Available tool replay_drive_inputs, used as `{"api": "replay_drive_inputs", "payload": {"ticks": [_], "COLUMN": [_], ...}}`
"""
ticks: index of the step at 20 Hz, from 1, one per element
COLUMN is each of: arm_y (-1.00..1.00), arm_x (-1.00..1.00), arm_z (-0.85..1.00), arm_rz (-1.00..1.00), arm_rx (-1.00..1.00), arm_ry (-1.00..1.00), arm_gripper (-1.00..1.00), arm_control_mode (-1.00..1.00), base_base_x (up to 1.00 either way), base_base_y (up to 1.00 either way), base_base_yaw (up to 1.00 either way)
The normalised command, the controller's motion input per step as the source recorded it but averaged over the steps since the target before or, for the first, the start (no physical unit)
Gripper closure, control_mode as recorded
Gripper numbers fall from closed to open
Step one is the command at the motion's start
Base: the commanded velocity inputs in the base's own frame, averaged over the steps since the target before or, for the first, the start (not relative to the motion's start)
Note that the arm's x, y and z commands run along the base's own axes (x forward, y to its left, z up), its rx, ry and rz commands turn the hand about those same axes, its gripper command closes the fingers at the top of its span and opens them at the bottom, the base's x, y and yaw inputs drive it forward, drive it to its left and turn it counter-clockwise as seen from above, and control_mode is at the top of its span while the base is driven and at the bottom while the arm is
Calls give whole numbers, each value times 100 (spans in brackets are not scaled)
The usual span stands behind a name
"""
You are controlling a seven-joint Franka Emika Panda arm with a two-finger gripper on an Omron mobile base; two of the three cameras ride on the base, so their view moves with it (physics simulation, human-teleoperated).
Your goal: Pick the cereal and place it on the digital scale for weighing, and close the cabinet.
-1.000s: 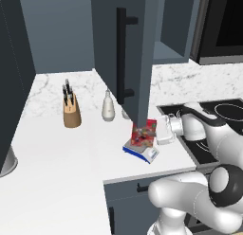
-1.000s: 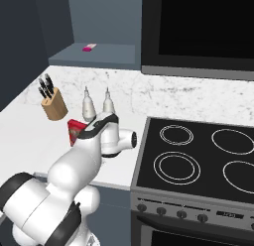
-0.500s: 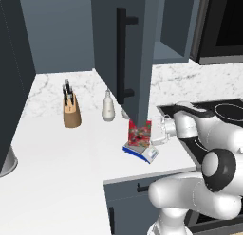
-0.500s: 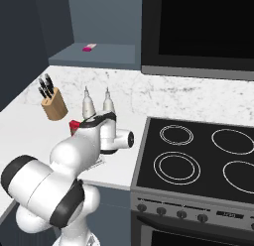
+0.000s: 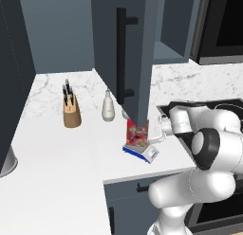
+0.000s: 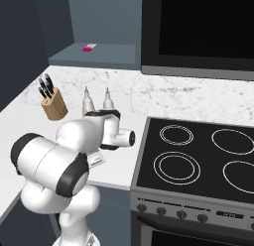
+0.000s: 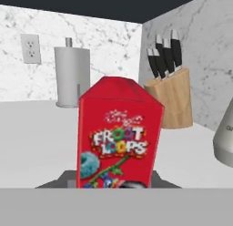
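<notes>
On the white surface (image 5: 57, 172), toward its back left corner, a wooden knife block (image 5: 71, 112) stands with dark handles up, and a white bottle (image 5: 108, 109) stands just to its right, near the marble back wall. Next comes the cabinet (image 5: 124, 54), its dark slate-blue door swung open over the surface, the long black bar handle (image 5: 122, 56) running down its face. Below the door's lower edge, near the front edge of the surface, the cereal (image 5: 137, 133) stands upright on the digital scale (image 5: 141, 152), whose blue body and white front panel show beneath it. In the hand view the red box (image 7: 119, 136) faces the camera and reads "FROOT LOOPS" in multicoloured letters under a small white script logo that is too small to read; the scale's grey plate (image 7: 68, 178) shows at its foot. Behind it there stand a grey paper-towel holder (image 7: 72, 76), a wall socket (image 7: 30, 48) and the knife block (image 7: 169, 97). The tool (image 5: 155, 130) sits just to the right of the cereal at about its height, the white hand pointing at the box; whether its fingers touch the box or how far they stand apart cannot be told. Farther right lies the black cooktop (image 6: 198, 155) with its ring marks, under a black oven (image 6: 198, 31).
</notes>
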Motion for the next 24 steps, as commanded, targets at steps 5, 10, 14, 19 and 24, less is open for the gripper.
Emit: {"api": "replay_drive_inputs", "payload": {"ticks": [5,10,14,19,24], "arm_y": [0,0,0,0,1], "arm_x": [8,-1,-14,-3,0], "arm_z": [-29,-12,0,0,0], "arm_rz": [0,0,0,0,0], "arm_rx": [0,0,0,0,0], "arm_ry": [0,0,-1,-4,-3], "arm_gripper": [100,100,100,100,-100], "arm_control_mode": [-100,-100,-100,-100,-100], "base_base_x": [0,0,0,0,0], "base_base_y": [0,0,0,0,0], "base_base_yaw": [0,0,0,0,0]}}
